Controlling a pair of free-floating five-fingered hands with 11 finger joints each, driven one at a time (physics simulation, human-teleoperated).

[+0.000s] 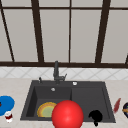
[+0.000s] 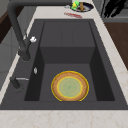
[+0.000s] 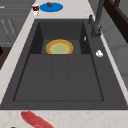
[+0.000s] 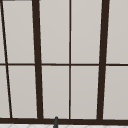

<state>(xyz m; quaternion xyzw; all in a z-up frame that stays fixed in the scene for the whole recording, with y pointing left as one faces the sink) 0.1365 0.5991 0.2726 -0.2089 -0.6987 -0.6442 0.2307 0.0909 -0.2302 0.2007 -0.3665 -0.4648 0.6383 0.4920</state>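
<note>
Just left of the right hand [image 1: 95,116], front view: one big red ball [image 1: 67,114], low at the sink [image 1: 75,83] front edge, beside the hand, contact unclear. Hand reads as a dark blob there, can't tell if fingers are spread or curled

Surface: pale marbled counter [image 1: 15,87], dark sink set in it. Basin sits on the far side of the ball from the hand, flat drainboard directly behind the hand. Room: tiled backsplash, then a big window [image 1: 85,32] with dark bars, well behind and above the hand

View differences:
- front view has the ball; it covers part of the plate [image 1: 46,110]
- left side view shows the plate [image 2: 69,86] whole, flat on the basin floor, yellow rim, greenish centre. Black streaks at the far front corner [image 2: 113,7] look like the same hand, off the counter edge
- right side view shows a small brown item [image 3: 49,4] on the blue plate [image 3: 51,7]
- upper view: window bars and the faucet tip [image 4: 56,122]

Counts: 1 ball, 1 plate in basin, 1 faucet [image 1: 56,71], 1 blue plate and 1 cup [image 1: 8,116] far left of the hand, 1 red strip [image 1: 116,105] and 1 bowl [image 1: 125,109] just to its right
</note>
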